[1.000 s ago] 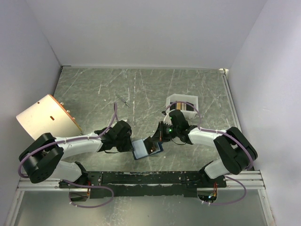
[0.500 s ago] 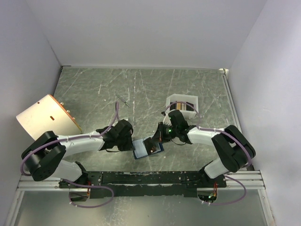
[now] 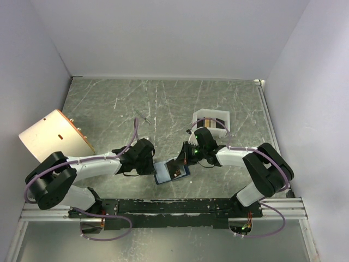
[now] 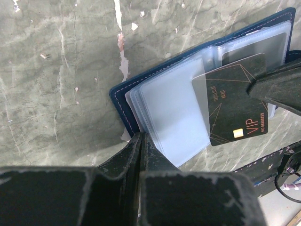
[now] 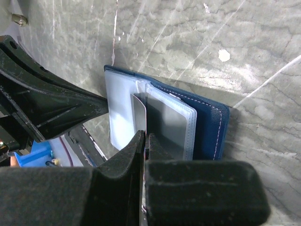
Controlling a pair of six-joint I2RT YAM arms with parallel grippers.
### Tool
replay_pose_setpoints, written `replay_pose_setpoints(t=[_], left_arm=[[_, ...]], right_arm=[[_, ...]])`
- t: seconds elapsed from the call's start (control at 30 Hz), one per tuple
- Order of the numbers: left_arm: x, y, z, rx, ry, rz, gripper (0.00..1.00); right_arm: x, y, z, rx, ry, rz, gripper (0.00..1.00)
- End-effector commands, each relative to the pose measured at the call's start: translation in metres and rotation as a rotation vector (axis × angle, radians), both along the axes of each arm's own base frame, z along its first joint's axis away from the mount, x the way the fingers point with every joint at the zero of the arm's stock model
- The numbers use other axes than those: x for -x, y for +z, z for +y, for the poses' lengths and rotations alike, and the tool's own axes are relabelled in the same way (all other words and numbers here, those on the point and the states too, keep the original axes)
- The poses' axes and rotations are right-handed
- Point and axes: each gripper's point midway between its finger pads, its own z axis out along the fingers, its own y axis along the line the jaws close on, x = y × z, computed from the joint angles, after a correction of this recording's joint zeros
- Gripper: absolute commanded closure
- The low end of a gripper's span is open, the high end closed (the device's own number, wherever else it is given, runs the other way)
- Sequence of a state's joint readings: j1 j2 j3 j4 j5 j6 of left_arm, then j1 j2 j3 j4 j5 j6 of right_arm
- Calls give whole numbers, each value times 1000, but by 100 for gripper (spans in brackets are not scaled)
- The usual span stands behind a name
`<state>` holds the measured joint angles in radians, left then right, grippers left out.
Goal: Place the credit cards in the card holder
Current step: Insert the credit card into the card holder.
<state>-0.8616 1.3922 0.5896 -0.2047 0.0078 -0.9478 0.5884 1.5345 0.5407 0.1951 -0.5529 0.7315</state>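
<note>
Card holder (image 3: 170, 173) lies open on the table (image 3: 109, 109), at the near edge between the two arms. Left gripper (image 4: 141, 137) is clamped fully down, pinching the clear sleeves at the holder's left edge. Right gripper (image 5: 142, 135) is closed on a black card (image 4: 237, 110) over the holder's right half. One card edge is tucked under a clear sleeve, the rest exposed. White tray (image 3: 211, 114) sits behind the holder to the right, not touching, with more cards (image 3: 210, 124) inside.
</note>
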Motion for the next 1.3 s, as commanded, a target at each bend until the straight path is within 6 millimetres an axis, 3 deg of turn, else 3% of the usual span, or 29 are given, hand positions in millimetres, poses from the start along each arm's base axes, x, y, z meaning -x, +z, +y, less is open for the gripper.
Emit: replay_pose_setpoints(t=[0.0,0.67,1.03,1.27], left_arm=[[5,-15,12,-65,7,19,89],[15,-17,3,17,-3,46,88],[12,-12,0,21,-2,33,88],[13,-12,-1,29,-7,32,87]], right_arm=[[-10,-7,-3,33,-26,-30,100],[-13,-25,-11,81,-58,-41,100],[-1,-20,-4,60,-57,-19,100],[-2,-11,-6,112,-65,-40,74]])
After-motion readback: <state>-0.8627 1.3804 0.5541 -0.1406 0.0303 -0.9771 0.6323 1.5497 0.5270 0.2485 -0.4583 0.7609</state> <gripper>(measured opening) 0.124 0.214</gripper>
